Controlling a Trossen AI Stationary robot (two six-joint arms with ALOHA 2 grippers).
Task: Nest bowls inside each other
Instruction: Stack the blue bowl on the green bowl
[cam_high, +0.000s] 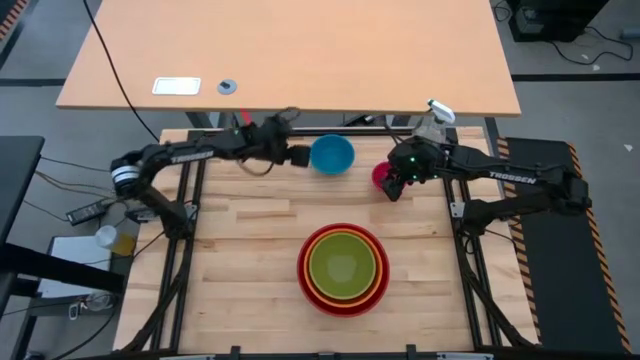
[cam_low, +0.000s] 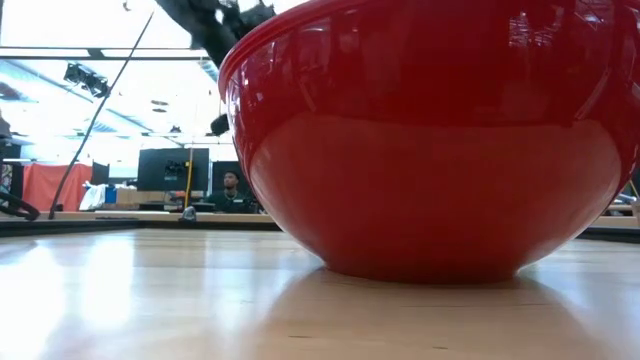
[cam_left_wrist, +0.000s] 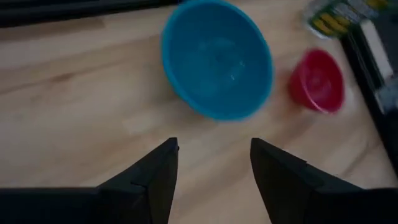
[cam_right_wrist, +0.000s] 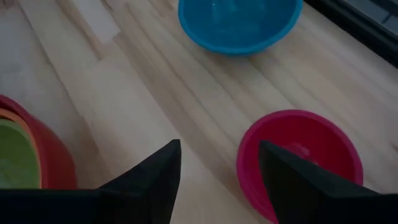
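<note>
In the high view's upper middle, the left gripper (cam_high: 299, 156), fingers apart, sits beside the blue bowl (cam_high: 332, 154). The right gripper (cam_high: 393, 187), also spread and empty, hovers over the pink bowl (cam_high: 380, 176). The red bowl (cam_high: 343, 267) stack sits lower centre.

In the low view the red bowl (cam_low: 440, 140) fills most of the frame, cut off at the top and right edges, and it hides the bowls nested in it, the blue bowl (cam_high: 332, 154) and the pink bowl (cam_high: 381, 176). From above, the right gripper (cam_high: 393, 188) covers part of the pink bowl just beyond its fingers. In the right wrist view the stacked bowls are cut off at the edge, and the pink bowl's near rim is lost behind one finger (cam_right_wrist: 292, 180).
</note>
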